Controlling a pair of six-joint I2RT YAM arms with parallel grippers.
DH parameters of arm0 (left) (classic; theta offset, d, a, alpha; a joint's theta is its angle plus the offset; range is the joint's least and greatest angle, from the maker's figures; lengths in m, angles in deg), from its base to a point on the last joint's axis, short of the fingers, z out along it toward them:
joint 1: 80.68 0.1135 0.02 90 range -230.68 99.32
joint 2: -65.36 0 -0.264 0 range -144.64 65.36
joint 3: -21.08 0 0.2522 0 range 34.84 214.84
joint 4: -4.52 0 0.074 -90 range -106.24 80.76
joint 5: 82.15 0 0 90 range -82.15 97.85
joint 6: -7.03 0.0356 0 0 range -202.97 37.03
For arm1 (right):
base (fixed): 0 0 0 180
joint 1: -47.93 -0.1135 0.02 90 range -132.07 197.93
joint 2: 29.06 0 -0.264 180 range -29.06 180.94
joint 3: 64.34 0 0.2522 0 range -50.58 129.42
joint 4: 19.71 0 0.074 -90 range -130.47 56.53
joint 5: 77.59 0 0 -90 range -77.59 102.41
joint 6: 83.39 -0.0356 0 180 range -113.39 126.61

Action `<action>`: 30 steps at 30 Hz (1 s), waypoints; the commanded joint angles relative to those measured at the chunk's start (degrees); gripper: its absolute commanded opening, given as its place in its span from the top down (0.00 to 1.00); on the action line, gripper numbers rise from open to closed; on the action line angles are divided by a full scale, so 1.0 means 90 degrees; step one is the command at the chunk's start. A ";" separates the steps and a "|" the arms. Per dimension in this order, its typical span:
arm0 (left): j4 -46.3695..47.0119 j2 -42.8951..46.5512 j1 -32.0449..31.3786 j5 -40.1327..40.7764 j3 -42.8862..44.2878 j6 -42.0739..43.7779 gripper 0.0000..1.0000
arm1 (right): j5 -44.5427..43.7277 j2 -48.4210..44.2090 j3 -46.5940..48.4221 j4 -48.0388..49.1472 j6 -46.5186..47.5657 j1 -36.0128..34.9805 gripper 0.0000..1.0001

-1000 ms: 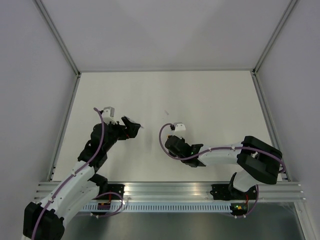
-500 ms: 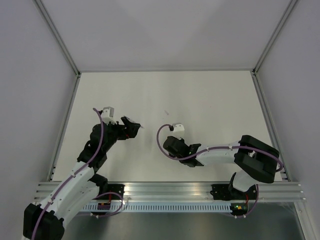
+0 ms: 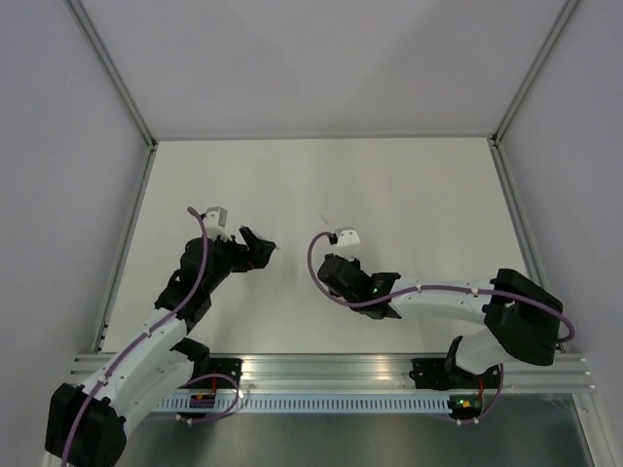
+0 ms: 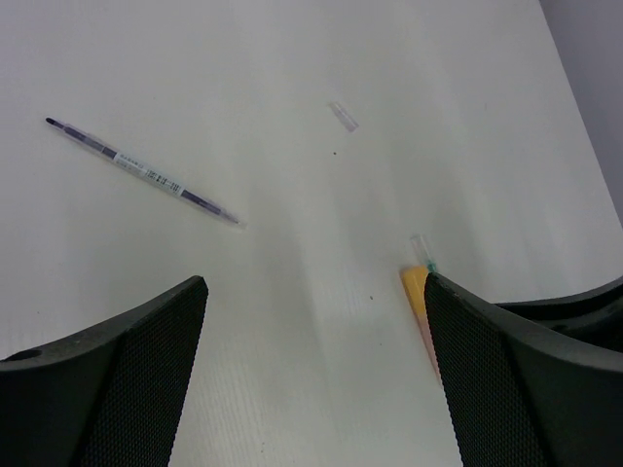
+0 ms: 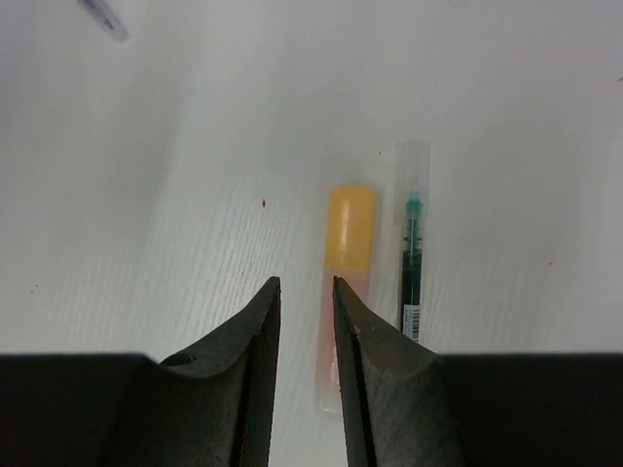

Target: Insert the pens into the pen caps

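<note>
In the right wrist view the pale orange pen (image 5: 341, 331) lies on the table with an orange-yellow cap (image 5: 349, 228) on its far end. The dark pen (image 5: 412, 282) with a green tip lies right beside it, its tip inside a clear sleeve. My right gripper (image 5: 304, 284) hovers low just left of the orange pen, jaws a narrow gap apart and empty. My left gripper (image 4: 313, 282) is wide open and empty; the orange cap end (image 4: 416, 288) shows by its right finger. No teal-green cap shows. In the top view both pens are hidden under the right gripper (image 3: 336, 268); the left gripper (image 3: 263, 247) is to its left.
A thin purple pen (image 4: 141, 170) lies on the white table (image 3: 409, 195) at the far left of the left wrist view, and a small clear cap (image 4: 343, 117) lies farther out. Metal frame rails border the table on all sides.
The right wrist has shifted a little away from the base and its elbow has swung to the right. The left arm has hardly moved.
</note>
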 commanded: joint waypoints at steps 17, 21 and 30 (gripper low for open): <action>-0.4581 -0.4953 -0.0014 0.2174 0.4781 -0.3279 0.16 | -0.0062 -0.1982 0.0529 -0.0648 0.1639 0.0360 0.66; -0.6570 -0.6067 -0.0014 0.2711 0.6035 -0.4391 0.22 | -0.0013 -0.2322 0.0383 -0.0678 0.1590 0.0369 0.66; -0.6556 -0.7075 -0.0112 0.2291 0.6496 -0.5320 0.27 | -0.0023 -0.2783 0.0197 -0.0609 0.1599 0.0370 0.64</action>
